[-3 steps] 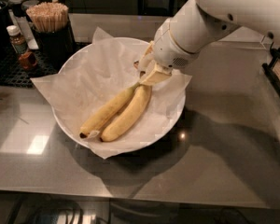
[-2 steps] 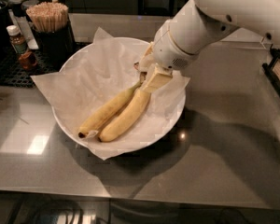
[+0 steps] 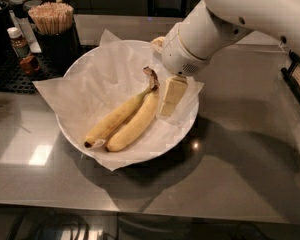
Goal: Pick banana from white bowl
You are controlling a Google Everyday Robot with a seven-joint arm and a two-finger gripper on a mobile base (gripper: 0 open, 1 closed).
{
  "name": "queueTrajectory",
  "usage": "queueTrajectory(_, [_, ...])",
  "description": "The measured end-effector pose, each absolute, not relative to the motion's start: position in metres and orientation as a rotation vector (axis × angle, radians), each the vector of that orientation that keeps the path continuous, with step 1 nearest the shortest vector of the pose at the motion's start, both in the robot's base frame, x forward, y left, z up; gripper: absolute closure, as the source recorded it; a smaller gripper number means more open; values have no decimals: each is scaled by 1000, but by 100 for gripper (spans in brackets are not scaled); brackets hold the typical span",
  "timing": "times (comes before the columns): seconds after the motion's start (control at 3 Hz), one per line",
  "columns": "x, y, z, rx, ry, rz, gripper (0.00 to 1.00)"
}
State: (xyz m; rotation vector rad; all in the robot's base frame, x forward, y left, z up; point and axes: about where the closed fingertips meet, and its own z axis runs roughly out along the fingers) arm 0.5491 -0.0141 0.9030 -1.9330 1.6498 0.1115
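Tool has moved off the stem end since the earlier frames. It was over the stem then; now it hangs just right of it, and the brown stem tip is uncovered. Bananas lie as they did.

- Tool state: fully open. It holds nothing and hangs low inside the white bowl, right of centre, close beside the fruit's upper end.
- Step in hand, as judged: setting up the grasp. Nothing is lifted yet.
- To do it well: bring the tool back over the necks, just below the stem where the two fruits join, and set it across their length, not along it.
- Go low enough to close around the fruit, but stop short of the paper liner, which is loose, crinkled and likely to snag.
- Grip firmly but not hard, since the peel bruises. Lift straight up. Expect the long ends to swing down, as the weight sits far from the stem.

Task's thing:
- Two bananas joined at one dark brown stem, side by side and touching.
- They lie diagonally in the bowl, stem near its middle, tips toward its front-left rim.
- Peel is pale yellow and mostly clean, with a dark blossom end on the left one.
- The bowl stands on the bench, left of middle and nearer the back edge.
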Motion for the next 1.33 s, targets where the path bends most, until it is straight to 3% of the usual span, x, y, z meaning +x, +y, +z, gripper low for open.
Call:
queueTrajectory(1.0, [547, -15, 897, -1908, 1674, 112, 62])
queueTrajectory(1.33, [548, -16, 895, -1897, 1687, 110, 62])
